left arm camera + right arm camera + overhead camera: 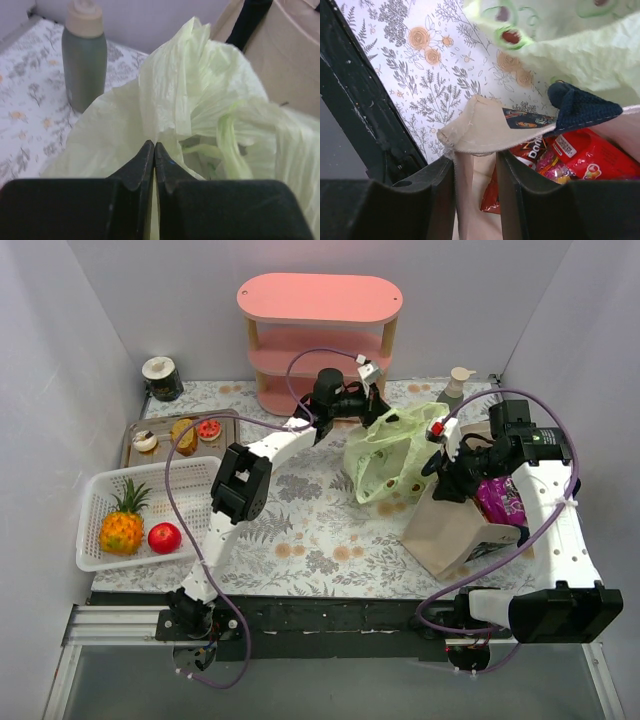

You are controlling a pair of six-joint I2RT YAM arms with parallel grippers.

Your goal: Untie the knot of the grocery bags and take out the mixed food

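Observation:
The pale yellow-green plastic bag (385, 455) stands mid-table with its top pulled up. My left gripper (378, 405) is shut on a fold of the bag's upper edge, with thin plastic pinched between the tips (154, 145). A twisted handle strand (227, 145) hangs loose and no tied knot shows. The beige tote (445, 530) leans at the right and holds red snack packets (590, 155) and a purple one (500, 498). My right gripper (447, 462) straddles the tote's rim (485, 130), with its jaws a little apart (475, 160). Ring shapes are printed on the plastic bag (580, 45).
A white mesh basket (95, 495) at the left holds a pineapple (122, 525) and a red fruit (165, 537). A metal tray (135, 430) behind it carries pastries. A pink shelf (320, 300), a dark jar (162, 378) and a pump bottle (457, 387) stand at the back.

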